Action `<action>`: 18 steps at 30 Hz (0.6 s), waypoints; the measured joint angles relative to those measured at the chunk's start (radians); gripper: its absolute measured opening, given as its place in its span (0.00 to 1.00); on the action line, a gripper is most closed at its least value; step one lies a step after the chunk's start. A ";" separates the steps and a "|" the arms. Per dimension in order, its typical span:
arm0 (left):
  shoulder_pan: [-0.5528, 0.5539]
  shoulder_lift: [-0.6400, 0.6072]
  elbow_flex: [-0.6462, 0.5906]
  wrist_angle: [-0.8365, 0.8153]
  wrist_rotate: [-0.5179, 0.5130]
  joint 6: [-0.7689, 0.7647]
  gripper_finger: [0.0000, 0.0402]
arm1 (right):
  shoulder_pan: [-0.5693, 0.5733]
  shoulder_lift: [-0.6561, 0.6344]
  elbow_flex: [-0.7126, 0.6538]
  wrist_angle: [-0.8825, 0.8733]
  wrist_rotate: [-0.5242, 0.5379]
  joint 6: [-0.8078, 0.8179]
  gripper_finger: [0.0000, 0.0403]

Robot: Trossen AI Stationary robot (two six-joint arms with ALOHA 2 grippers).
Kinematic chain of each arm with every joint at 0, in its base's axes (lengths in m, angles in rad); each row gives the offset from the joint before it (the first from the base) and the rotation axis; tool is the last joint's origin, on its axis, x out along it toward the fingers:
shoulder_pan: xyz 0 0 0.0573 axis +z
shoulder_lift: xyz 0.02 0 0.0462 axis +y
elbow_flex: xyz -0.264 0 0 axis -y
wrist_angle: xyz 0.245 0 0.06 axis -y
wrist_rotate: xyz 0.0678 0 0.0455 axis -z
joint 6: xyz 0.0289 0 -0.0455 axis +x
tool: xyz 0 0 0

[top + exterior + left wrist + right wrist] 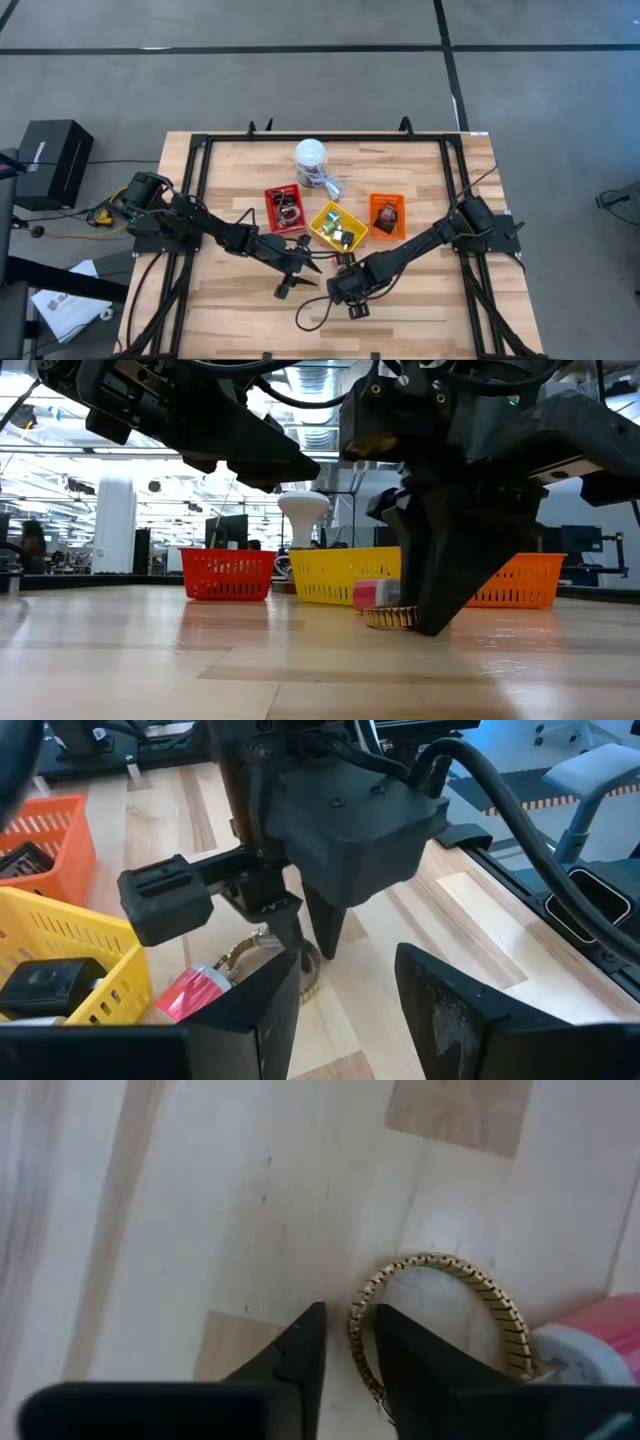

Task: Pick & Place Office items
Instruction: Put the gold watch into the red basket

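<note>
A gold wire ring [470, 1280] lies flat on the table just in front of the yellow tray [335, 575], next to a small red-pink cylinder [374, 595]. My right gripper [350, 1350] stands over the ring, pointing down, and is closing on its band; it also shows in the low view [430, 615] and the high view [345, 270]. My left gripper [345, 1010] is open and hovers a little to the left of it [303, 272], touching nothing. Other small pieces lie in the red tray [284, 208], the yellow tray [338, 226] and the orange tray [386, 215]. My right gripper is about to pinch the band of the wire ring at the part of the loop farthest from the pink cylinder [358, 1335], one finger inside the loop and one finger [300, 1355] outside. The fingers come from above, pointing down. The ring lies flat on the table [390, 617].
The three trays stand in a row across the middle of the table, with a white cylinder [311, 160] and its cable behind them. The table's black frame [200, 150] runs along the edges. Bare wood [240, 320] lies toward the near edge.
</note>
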 joint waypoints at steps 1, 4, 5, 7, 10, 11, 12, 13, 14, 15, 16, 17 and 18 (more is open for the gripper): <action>0.000 0.000 0.000 0.000 0.000 0.000 0.39 | -0.003 0.000 0.001 -0.003 -0.002 -0.012 0.17; 0.000 0.000 0.000 0.000 0.000 0.000 0.39 | -0.007 -0.018 0.000 -0.039 -0.004 -0.051 0.10; 0.000 0.000 0.000 0.001 0.000 0.000 0.39 | -0.010 -0.019 0.002 -0.029 -0.007 -0.061 0.07; 0.000 0.000 0.000 0.011 0.000 0.000 0.39 | -0.012 -0.035 0.000 -0.068 -0.007 -0.084 0.02; 0.000 0.000 0.000 0.022 0.000 0.000 0.39 | -0.018 -0.050 0.004 -0.064 -0.006 -0.089 0.03; 0.000 0.000 0.000 0.030 0.000 0.002 0.39 | -0.018 -0.058 0.002 -0.080 -0.006 -0.090 0.04; 0.000 0.000 0.001 0.036 0.000 0.004 0.39 | -0.018 -0.067 0.000 -0.093 -0.007 -0.092 0.04; 0.000 0.000 0.001 0.039 0.000 0.005 0.40 | -0.018 -0.073 0.006 -0.086 -0.008 -0.092 0.03; 0.000 0.000 0.001 0.040 0.000 0.005 0.40 | -0.018 -0.082 0.013 -0.076 -0.009 -0.093 0.02; 0.000 0.000 0.001 0.044 0.000 0.010 0.41 | -0.016 -0.098 0.013 -0.085 -0.010 -0.094 0.02; 0.000 0.000 0.001 0.048 0.000 0.023 0.41 | -0.015 -0.114 0.014 -0.100 -0.012 -0.097 0.01; -0.003 0.000 0.001 0.049 0.000 0.035 0.42 | -0.015 -0.123 0.022 -0.089 -0.017 -0.101 0.01; -0.006 0.001 0.001 0.054 0.000 0.051 0.44 | -0.015 -0.134 0.027 -0.070 -0.022 -0.105 0.02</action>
